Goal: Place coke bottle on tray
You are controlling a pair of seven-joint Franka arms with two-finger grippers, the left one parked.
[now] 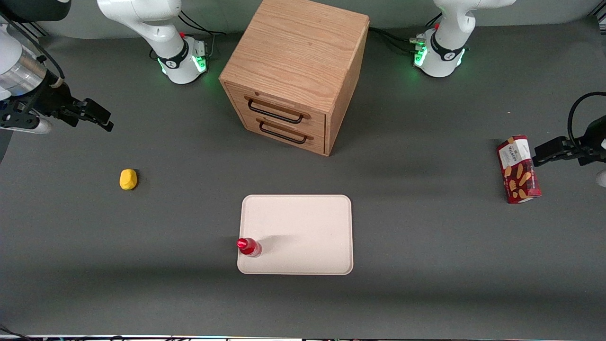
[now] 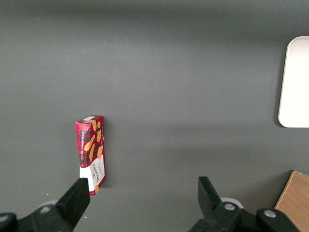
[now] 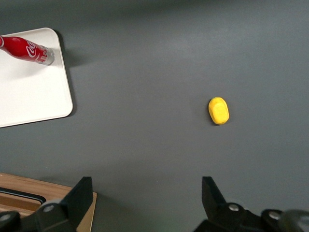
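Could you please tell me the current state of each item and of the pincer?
Small glossy red coke bottle: upright on the tray, near its edge.
Flat pale cream tray: holds only the bottle.
Wooden two-drawer cabinet: both drawers shut.
Red biscuit box: lying flat.
Yellow rounded lump: resting on table.
Right arm's pincer: open, empty, above table.

One coke bottle (image 1: 248, 246), one tray (image 1: 303, 222), one yellow lump (image 1: 128, 179), one biscuit box (image 1: 518, 169) — one two-drawer cabinet (image 1: 296, 71), two grippers (image 1: 97, 118).

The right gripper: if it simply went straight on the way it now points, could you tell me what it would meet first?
Judging by its wrist view, the right gripper, fingers open, points down at bare table. That grey surface likely comes first; the yellow object and the tray with the coke bottle lie off that line.
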